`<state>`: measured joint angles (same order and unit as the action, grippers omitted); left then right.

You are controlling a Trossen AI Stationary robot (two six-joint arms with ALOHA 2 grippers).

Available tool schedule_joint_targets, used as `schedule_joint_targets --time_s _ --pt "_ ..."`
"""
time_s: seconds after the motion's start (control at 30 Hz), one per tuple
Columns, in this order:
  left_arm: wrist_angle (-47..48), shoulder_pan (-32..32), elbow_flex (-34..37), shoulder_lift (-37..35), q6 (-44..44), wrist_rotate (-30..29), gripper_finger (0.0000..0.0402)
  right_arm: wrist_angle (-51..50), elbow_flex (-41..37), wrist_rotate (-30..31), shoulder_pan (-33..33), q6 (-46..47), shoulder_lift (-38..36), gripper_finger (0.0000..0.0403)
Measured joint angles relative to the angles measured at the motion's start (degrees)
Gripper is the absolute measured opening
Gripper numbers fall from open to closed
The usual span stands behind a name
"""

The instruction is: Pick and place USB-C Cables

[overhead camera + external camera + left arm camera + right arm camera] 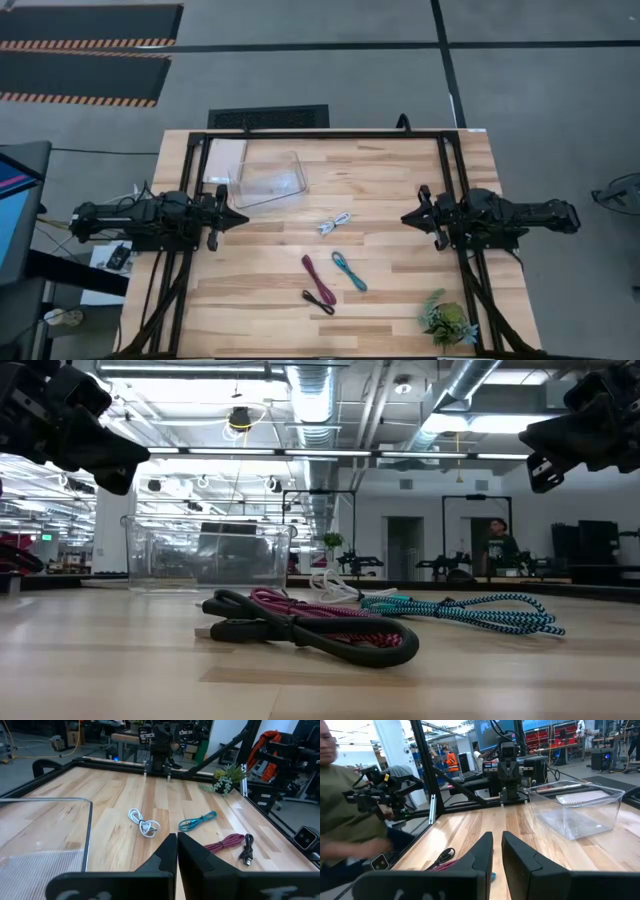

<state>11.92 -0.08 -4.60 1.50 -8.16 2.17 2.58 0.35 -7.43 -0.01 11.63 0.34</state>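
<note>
Nothing was picked yet. Left gripper (240,219) hovered with fingers together, empty; right gripper (408,217) likewise, fingers nearly touching. White cable (335,223) lay between them; maroon cable (317,274), teal cable (349,270) and black cable (319,300) lay toward the front edge. Best approach: open wide, descend over the coil's middle. Both arms were level, facing each other.

From my remote seat I note a grey concrete floor (330,70) with hazard-striped black mats (85,40), silver ceiling ducts (310,395) under bright strip lights, red shelving (565,732) at the back, and a person (498,545) standing by distant doors.
</note>
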Motion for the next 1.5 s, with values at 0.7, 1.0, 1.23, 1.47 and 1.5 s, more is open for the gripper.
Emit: schedule_joint_targets --time_s 0.7,1.0,1.23,1.47,1.5 --pt "-1.3 0.0 0.16 -0.01 -0.38 0.04 0.0 -0.6 0.01 1.43 -0.5 -26.41 0.0 0.0068" --pt "-9.98 0.0 0.37 0.02 -12.42 -0.88 0.0 1.3 0.0 1.33 -0.5 -27.49 0.02 0.0068" --pt "-22.95 0.0 0.22 0.0 -16.53 -1.7 0.0 13.84 -0.01 1.27 -0.04 -4.5 -0.06 0.0068" --pt "-29.56 0.02 0.18 0.0 -26.13 -4.72 0.0 20.88 0.13 1.29 -0.04 2.31 -0.05 0.0068" --pt "-30.7 0.02 0.12 0.0 -27.15 -4.59 0.0 20.88 0.31 1.29 -0.04 2.33 -0.09 0.0068"
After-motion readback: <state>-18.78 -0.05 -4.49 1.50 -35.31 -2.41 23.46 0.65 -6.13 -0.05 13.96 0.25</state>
